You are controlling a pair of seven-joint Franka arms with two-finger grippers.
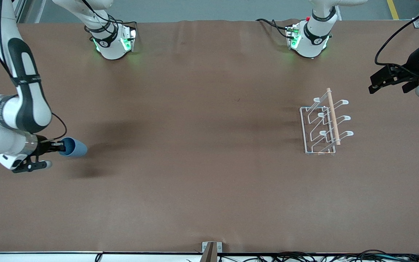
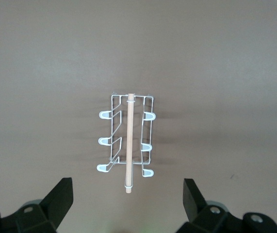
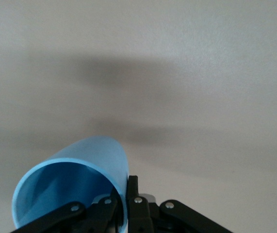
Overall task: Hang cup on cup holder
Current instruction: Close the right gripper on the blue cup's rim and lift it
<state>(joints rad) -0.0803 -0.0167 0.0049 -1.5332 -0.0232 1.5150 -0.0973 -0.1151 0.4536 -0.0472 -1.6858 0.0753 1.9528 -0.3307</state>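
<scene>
Held on its side above the right arm's end of the brown table (image 1: 195, 189), a small light-blue tapered plastic cup (image 1: 74, 147) is pinched by its rim in the right gripper (image 1: 61, 146), one finger inside. Well apart, toward the left arm's end, a white wire cup holder (image 1: 320, 127) topped by a light wooden rod (image 1: 333, 115) is seen upright. The left gripper (image 1: 391, 79) is held spread wide and empty above the table near it.

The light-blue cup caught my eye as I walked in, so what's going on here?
The right gripper is shut on the rim of the small light-blue plastic cup, holding it on its side at the right arm's end of the table. The white wire cup holder with a wooden rod stands at the left arm's end with nothing on it. The left gripper waits open above it.
</scene>
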